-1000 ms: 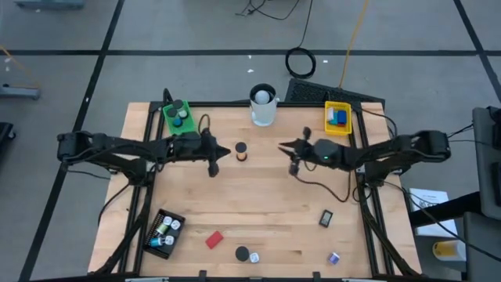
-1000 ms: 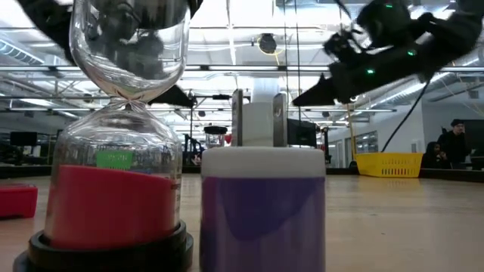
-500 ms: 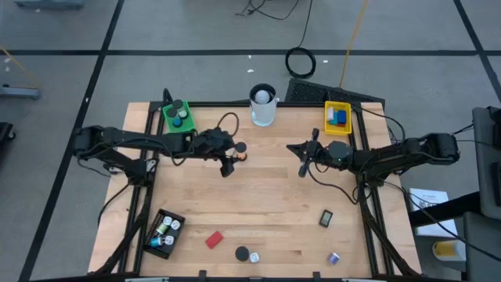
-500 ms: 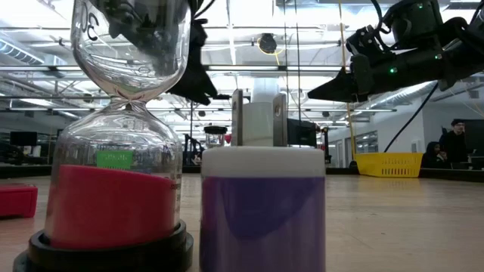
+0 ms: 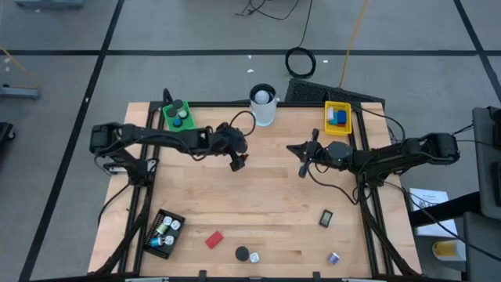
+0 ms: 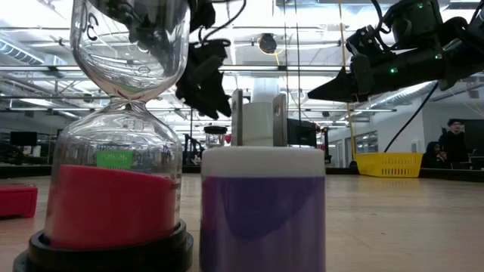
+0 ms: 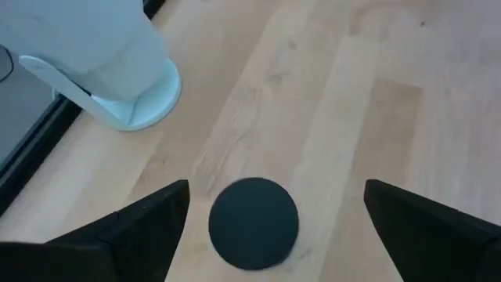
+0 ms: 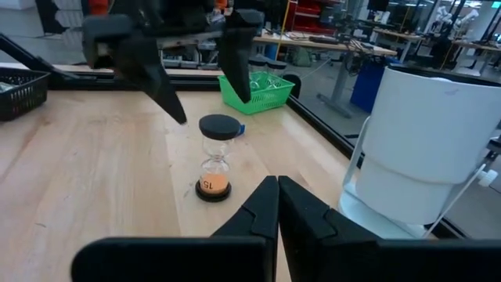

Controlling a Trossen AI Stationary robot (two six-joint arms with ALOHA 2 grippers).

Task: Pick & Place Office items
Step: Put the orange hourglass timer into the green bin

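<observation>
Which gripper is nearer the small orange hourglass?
Left. The left gripper hangs open right above the hourglass; the right gripper, shut, sits well off to its side.

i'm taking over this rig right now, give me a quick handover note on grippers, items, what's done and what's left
Left gripper: open, fingers either side of the small orange sand timer standing mid-table near the white cup; not gripping.
Right gripper: shut, empty, waiting right of centre.
Sorted: items sit in the green tray, yellow tray and black tray.
Left loose at the near edge: red block, black cap, dark piece, small purple piece.
Next, probably: close on the timer.
</observation>
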